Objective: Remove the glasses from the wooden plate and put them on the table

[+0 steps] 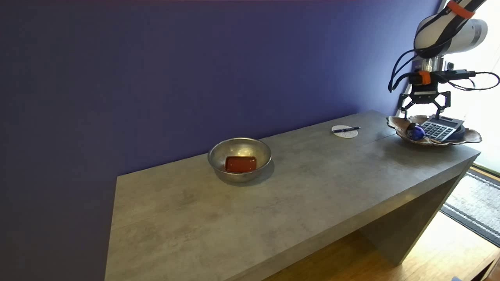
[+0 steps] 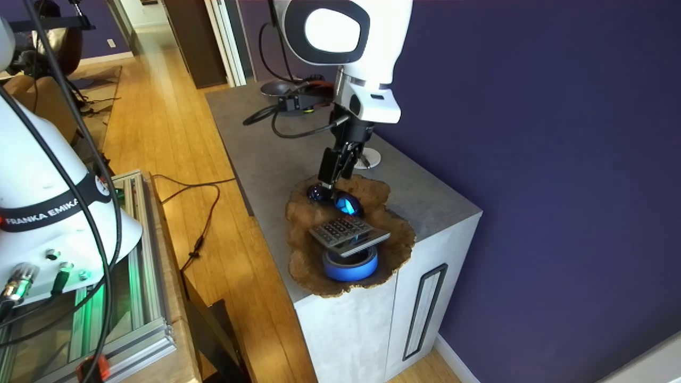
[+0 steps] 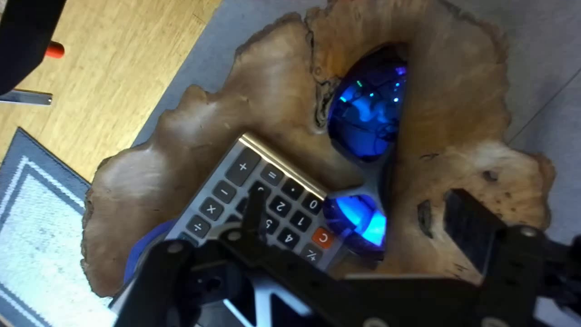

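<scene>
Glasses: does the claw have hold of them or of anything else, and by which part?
Nothing is held: the claw stands open, and the glasses lie ungripped in the wooden plate.

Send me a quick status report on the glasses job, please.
Gripper open above wooden plate. Glasses lying on it, ungripped. Calculator close beside glasses, possible obstruction.

Glasses [image 3: 367, 143] on plate [image 3: 195, 163] beside calculator [image 3: 290, 211], plate on 1 end of table [image 1: 297, 195]
</scene>
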